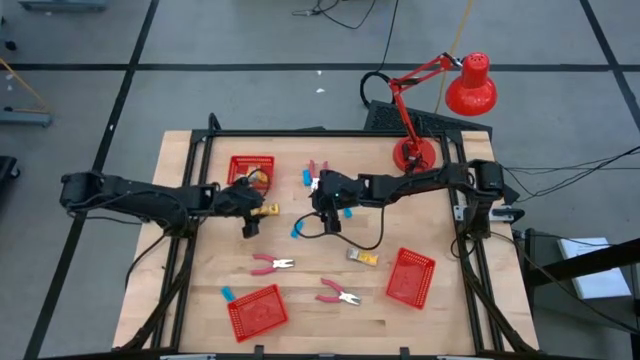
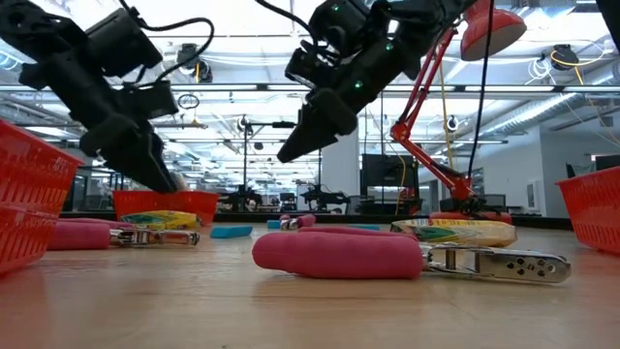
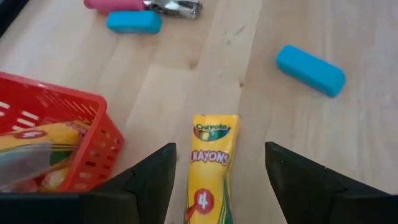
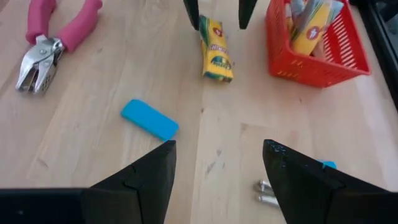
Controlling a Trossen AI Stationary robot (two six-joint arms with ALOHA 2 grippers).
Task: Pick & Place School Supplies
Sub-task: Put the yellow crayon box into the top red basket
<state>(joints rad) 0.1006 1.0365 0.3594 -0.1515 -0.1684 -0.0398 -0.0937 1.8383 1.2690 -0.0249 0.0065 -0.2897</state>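
Observation:
A yellow crayon pack lies flat on the wooden table beside a red mesh basket that holds more crayon packs. My left gripper is open, with one finger on either side of the pack's near end and not touching it. My right gripper hangs open above the table's middle, with nothing between its fingers. A light-blue eraser lies flat just ahead of it. Pink-handled punches and another crayon pack lie nearer the front.
Two more red baskets stand near the front edge. More blue erasers are scattered about. A red desk lamp stands at the far right. A black cable loops in the air from my right arm.

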